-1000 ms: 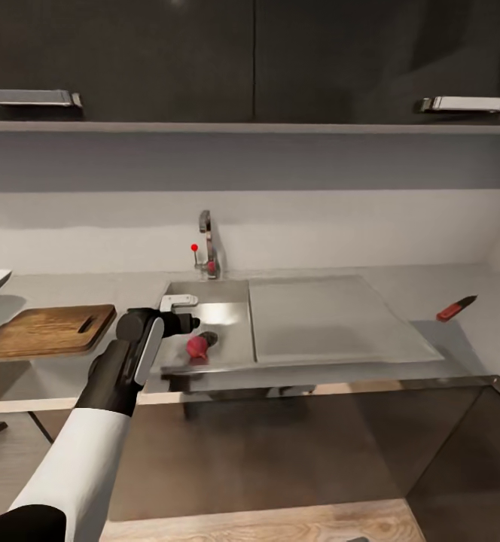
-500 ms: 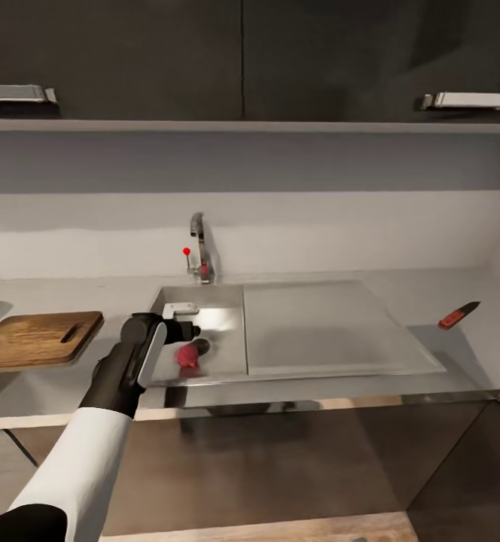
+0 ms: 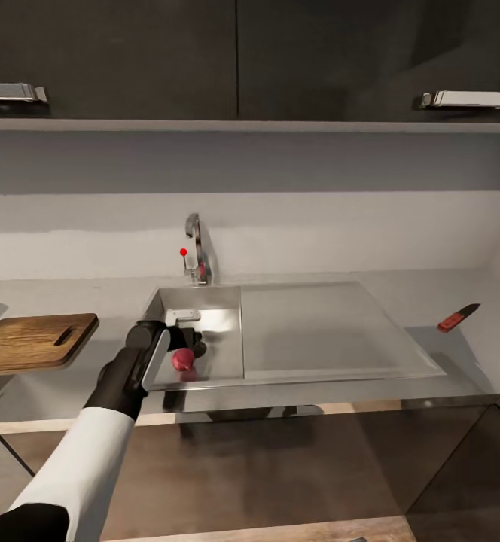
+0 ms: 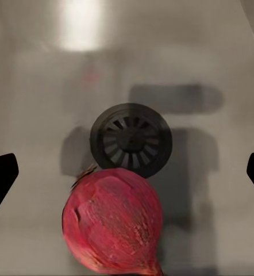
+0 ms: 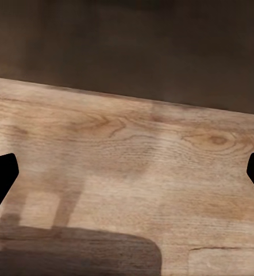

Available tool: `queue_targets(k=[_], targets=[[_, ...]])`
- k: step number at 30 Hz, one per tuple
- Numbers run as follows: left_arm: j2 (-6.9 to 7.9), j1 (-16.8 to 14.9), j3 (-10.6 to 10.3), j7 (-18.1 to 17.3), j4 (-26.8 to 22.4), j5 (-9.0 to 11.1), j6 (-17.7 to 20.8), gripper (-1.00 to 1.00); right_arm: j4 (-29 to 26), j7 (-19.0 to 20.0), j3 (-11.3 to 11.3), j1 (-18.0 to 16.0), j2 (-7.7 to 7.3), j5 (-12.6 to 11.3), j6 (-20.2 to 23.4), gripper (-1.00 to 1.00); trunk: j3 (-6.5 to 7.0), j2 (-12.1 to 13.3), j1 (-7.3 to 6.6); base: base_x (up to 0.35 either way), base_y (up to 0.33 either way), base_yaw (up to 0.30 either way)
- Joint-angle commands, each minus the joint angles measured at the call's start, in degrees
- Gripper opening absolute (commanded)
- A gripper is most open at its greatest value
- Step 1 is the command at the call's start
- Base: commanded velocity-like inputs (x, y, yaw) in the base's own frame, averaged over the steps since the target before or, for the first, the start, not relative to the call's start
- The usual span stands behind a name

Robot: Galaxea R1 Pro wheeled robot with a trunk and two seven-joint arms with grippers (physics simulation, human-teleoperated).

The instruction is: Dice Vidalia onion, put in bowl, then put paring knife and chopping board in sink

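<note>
Red onion (image 3: 181,359) in the sink (image 3: 205,301) is now partly covered by the left gripper (image 4: 127,172), moved closer, spread wide. One onion, one knife (image 3: 458,317), one board (image 3: 32,342) are counted. The right gripper (image 5: 127,172) is held wide too.

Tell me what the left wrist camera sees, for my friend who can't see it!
A red onion lies on the grey steel sink floor, right beside the round black drain. The left pincer is open, with a dark fingertip on each side.
</note>
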Motion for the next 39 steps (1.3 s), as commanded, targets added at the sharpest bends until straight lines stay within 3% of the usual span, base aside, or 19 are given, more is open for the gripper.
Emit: queue_targets(k=[1,9,39], targets=[[0.01,-0.04,-0.08,0.58,0.41,0.61,-0.25,1.00,0.06,-0.25,-0.48,-0.04,0.02,0.60,-0.16,1.00,-0.06,-0.03,0.00,0.000,0.000,0.000],[0.04,-0.04,-0.08,0.58,3.23,0.61,-1.95,1.00,0.06,-0.25,-0.46,-0.04,0.02,0.60,-0.16,1.00,-0.06,-0.03,0.00,0.000,0.000,0.000],[0.85,-0.04,-0.08,0.59,6.88,0.61,-2.40,1.00,0.06,-0.25,-0.48,-0.04,0.02,0.60,-0.16,1.00,-0.06,-0.03,0.00,0.000,0.000,0.000]])
